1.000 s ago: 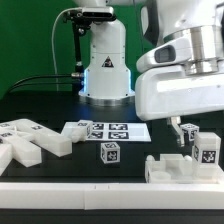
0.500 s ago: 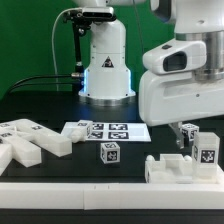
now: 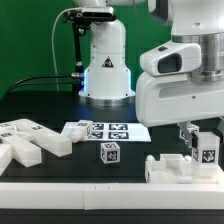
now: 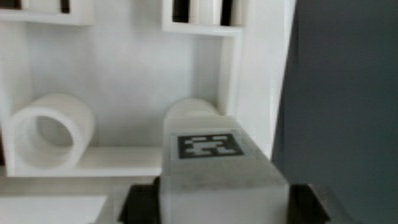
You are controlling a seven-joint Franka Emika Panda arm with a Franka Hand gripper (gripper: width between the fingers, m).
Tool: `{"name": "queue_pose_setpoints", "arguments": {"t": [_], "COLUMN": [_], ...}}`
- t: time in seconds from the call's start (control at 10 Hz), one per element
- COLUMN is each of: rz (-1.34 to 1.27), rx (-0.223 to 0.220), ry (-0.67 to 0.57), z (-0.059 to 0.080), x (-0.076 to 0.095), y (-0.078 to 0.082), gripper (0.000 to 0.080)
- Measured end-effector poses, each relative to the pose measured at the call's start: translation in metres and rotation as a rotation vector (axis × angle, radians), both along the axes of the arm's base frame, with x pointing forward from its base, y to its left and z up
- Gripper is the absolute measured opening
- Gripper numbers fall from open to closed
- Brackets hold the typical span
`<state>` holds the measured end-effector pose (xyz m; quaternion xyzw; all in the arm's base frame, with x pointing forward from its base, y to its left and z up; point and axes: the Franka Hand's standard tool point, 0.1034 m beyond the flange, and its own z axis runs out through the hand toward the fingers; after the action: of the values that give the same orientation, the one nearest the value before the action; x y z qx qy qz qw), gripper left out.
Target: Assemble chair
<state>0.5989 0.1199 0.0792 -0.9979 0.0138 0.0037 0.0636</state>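
Pinching the tagged post (image 3: 207, 150) at the half-built chair (image 3: 172, 168), off to the exterior view's right of the marker board (image 3: 72, 129).
Held upright in the claw (image 3: 189, 133), fingers seemingly pressed against both flanks in the wrist view, probably so as to drop squarely into place beside the rounded opening (image 4: 54, 128) in the white structure. Parked on the black counter (image 3: 45, 105) to the exterior view's left of the marker board: loose white bars (image 3: 25, 142), likely kept out of the arm's way until wanted. Just in front of the board, a lone tagged cube (image 3: 110, 152). Cut off at the wrist view's edge: the finger bases, not the tips. In plain view below the bulky wrist housing (image 3: 185, 90) in the exterior view: the post's foot on the chair. Resting there, not hovering.
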Motion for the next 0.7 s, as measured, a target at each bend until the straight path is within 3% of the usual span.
{"name": "queue_pose_setpoints", "arguments": {"t": [0.3,0.6,0.7], "rz": [-0.383,-0.961,-1.032], "rx": [0.019,0.096,0.117], "ry": [-0.004,0.043,0.062], "z": [-0.0006,-0.0015,-0.0014], "x": [0.0062,0.0081,0.0085], "y": [-0.0004,0.0012,0.0001], "gripper": [0.0286,0.0286,0.0287]}}
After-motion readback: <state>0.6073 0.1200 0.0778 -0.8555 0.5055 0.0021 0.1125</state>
